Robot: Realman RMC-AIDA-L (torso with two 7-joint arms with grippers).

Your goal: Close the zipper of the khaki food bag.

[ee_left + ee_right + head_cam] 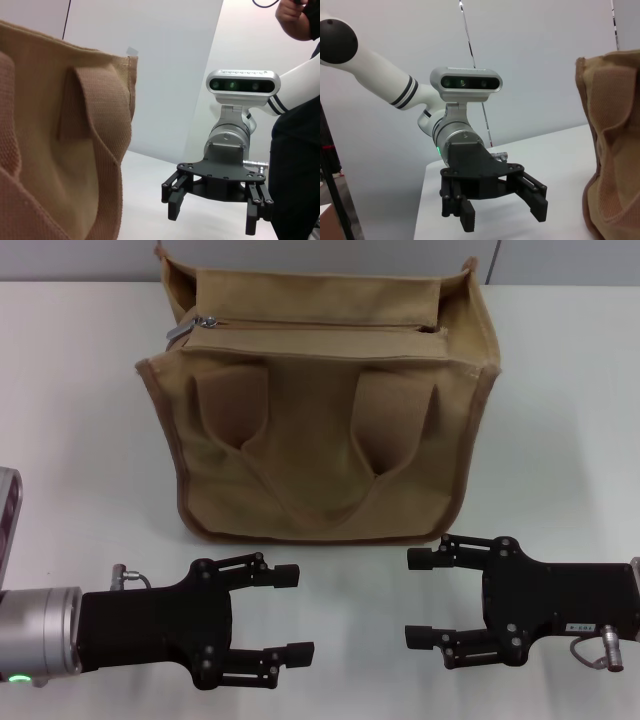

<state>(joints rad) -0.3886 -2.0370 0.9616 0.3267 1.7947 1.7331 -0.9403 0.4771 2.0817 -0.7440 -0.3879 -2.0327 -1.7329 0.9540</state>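
The khaki food bag (320, 410) stands upright on the white table, its two loop handles hanging down its front. The zipper (320, 326) runs across the top panel, with the silver slider and pull tab (185, 328) at the bag's left end. My left gripper (290, 612) is open and empty, in front of the bag's lower left. My right gripper (420, 597) is open and empty, in front of the bag's lower right. The two grippers face each other. The left wrist view shows the bag's front (60, 150) and the right gripper (215, 210); the right wrist view shows the left gripper (502, 207) and the bag's edge (612, 150).
The white table (560, 440) lies bare to both sides of the bag. A grey object (8, 520) sits at the left edge of the head view. A person in dark clothes (297, 150) stands behind the right arm in the left wrist view.
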